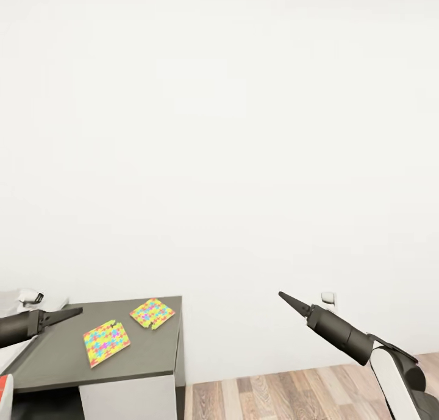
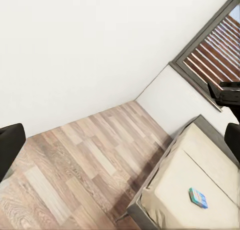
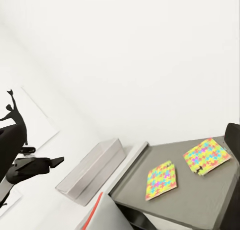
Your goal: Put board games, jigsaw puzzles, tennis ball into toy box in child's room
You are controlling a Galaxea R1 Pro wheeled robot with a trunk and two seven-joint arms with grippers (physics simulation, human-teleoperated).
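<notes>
From the head camera, a wide blank white wall takes up most of the frame, and the dark grey desk (image 1: 55, 359) sits at about 7 o'clock with both jigsaw puzzles lying flat on it: the nearer puzzle (image 1: 106, 342) and the farther puzzle (image 1: 152, 313) at its 1 o'clock, thin matte sheets of interlocking pieces in yellow, pink, blue and green, close together but apart. The left tool (image 1: 68, 314) hangs over the desk's far left part with its dark tapered fingers spread wide open and nothing between them; the right tool (image 1: 288, 298) is raised over wood-plank floor (image 1: 305, 389) at 4 o'clock, likewise open wide and empty, well apart from the desk. The left wrist camera looks down on warm grained planks and a cream bed (image 2: 200, 190) in a grey frame, with one small board game (image 2: 198, 198), blue-green and flat, lying on the mattress. The right wrist camera shows the same two puzzles and, just beyond the desk's edge, the toy box (image 3: 92, 171), a shallow pale grey bin with low flared walls. I judge the robot is between pickups.
</notes>
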